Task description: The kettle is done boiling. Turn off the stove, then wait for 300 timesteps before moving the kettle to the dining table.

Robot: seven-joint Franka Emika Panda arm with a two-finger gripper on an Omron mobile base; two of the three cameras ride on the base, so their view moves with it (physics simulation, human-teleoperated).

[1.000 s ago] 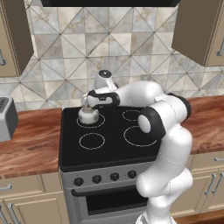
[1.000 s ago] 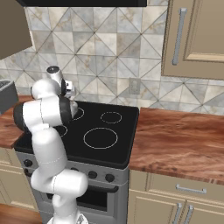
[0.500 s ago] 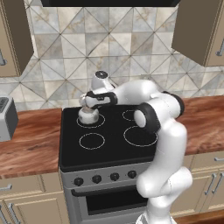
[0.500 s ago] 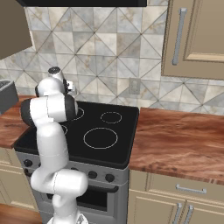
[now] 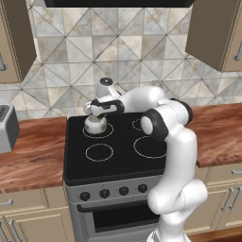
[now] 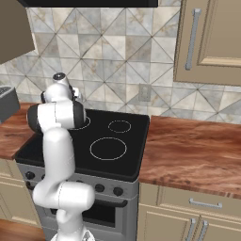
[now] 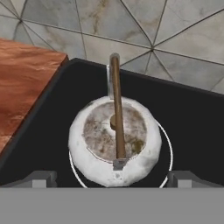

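- Claw: released, jaws spread wide, one finger tip to each side of the kettle; no contact can be made out.
- Kettle: directly below the claw, sitting on a white-ringed burner in the stove's rear left corner; its thin arched handle runs between the jaws.
- Tiled wall: just beyond the kettle, ahead of the claw.
- Wood counter: to the claw's left, adjoining the black cooktop.
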